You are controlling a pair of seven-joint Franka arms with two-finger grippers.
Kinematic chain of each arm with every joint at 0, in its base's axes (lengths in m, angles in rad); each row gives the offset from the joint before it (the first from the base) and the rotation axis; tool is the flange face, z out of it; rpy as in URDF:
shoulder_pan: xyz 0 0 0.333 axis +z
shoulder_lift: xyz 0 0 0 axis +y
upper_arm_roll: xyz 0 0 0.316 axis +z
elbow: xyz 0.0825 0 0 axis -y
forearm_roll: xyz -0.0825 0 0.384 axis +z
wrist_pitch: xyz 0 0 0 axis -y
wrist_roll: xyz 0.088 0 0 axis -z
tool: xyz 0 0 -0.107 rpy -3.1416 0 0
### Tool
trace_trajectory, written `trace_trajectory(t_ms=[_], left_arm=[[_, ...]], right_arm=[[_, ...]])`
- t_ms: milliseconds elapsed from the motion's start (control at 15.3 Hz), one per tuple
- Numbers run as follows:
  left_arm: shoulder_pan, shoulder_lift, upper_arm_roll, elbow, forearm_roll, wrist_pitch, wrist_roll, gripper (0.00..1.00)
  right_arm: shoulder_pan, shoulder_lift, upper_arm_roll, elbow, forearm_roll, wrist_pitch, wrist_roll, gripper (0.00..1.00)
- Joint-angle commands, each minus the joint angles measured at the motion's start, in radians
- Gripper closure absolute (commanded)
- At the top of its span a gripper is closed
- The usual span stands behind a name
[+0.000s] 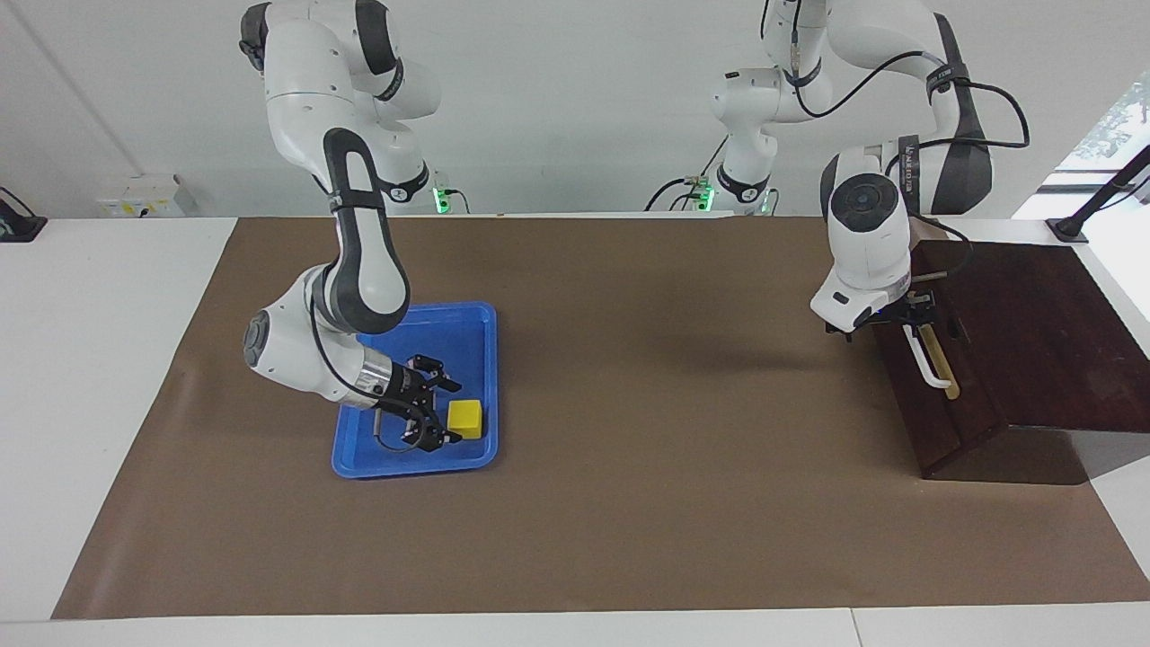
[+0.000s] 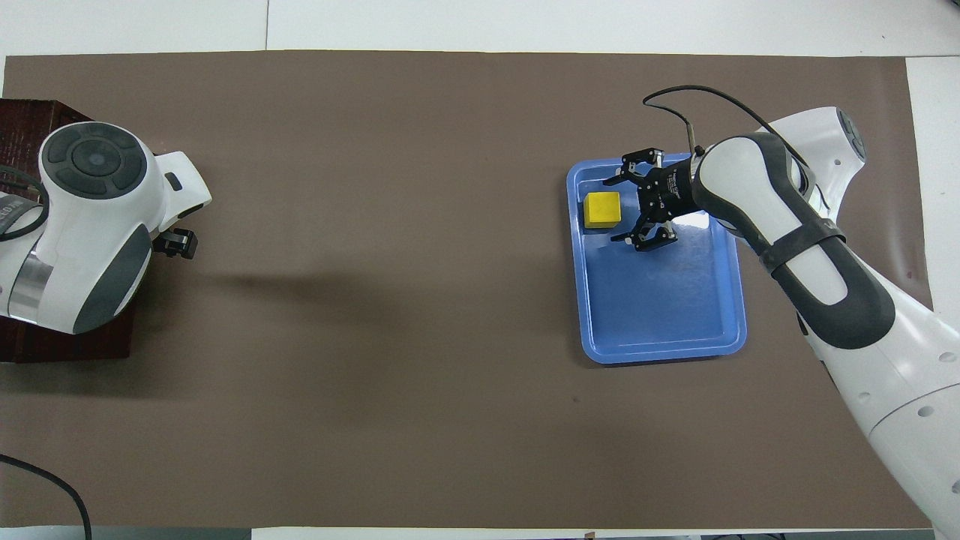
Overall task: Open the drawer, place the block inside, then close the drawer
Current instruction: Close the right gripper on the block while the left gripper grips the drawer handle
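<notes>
Brown paper covers the desk [image 1: 575, 503], with a plain white wall at the robots' end. On it, the right gripper [image 1: 449, 412] reaches low into the blue tray [image 1: 481, 323] with its jaws spread wide and nothing between them, the open side turned toward the block [image 1: 465, 419], which sits just beside the fingertips at the tray's end farther from the robots. The left gripper [image 1: 907, 316] hangs at the upper end of the white handle [image 1: 933, 361] on the drawer [image 1: 939, 395], at the left arm's end of the desk; I cannot tell how its jaws stand, nor whether they touch the bar. The drawer appears closed. My judgement: the risk at the tray is a fingertip nudging the block against the rim [image 1: 492, 449] so it slides or tips instead of settling between the jaws. At the drawer, a grip so near the handle's end could slip off, or drag the whole wooden box [image 1: 1060, 341] along the paper. Nothing lies between tray and drawer.
</notes>
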Motion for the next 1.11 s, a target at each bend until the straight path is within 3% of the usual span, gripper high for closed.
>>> trace_trajectory(t_ms=[0,261,391,456,521,587,1043], left_arm=[[0.011,-0.041,0.006,-0.055,0.037,0.04,-0.014,0.0],[0.017,-0.044,0.006,-0.07,0.086,0.037,-0.041,0.0],[0.019,-0.044,0.006,-0.073,0.092,0.038,-0.067,0.0],[0.019,-0.041,0.006,-0.076,0.093,0.04,-0.102,0.0],[0.019,-0.039,0.006,-0.084,0.1,0.043,-0.139,0.0],[0.019,-0.038,0.006,-0.087,0.118,0.047,-0.155,0.0],[0.051,-0.033,0.007,-0.11,0.129,0.095,-0.212,0.0]], right_arm=[[-0.004,-0.003,0.002,-0.014,0.018,0.021,-0.036,0.0],[-0.002,-0.004,0.002,-0.025,0.018,0.041,-0.031,0.01],[-0.001,-0.006,0.002,-0.036,0.018,0.062,-0.025,0.2],[0.002,-0.008,0.002,-0.039,0.018,0.068,-0.019,0.44],[0.002,-0.008,0.002,-0.04,0.018,0.072,-0.004,0.9],[0.005,-0.008,0.002,-0.039,0.018,0.076,0.016,1.0],[0.018,-0.009,0.001,-0.025,0.007,0.073,0.035,1.0]])
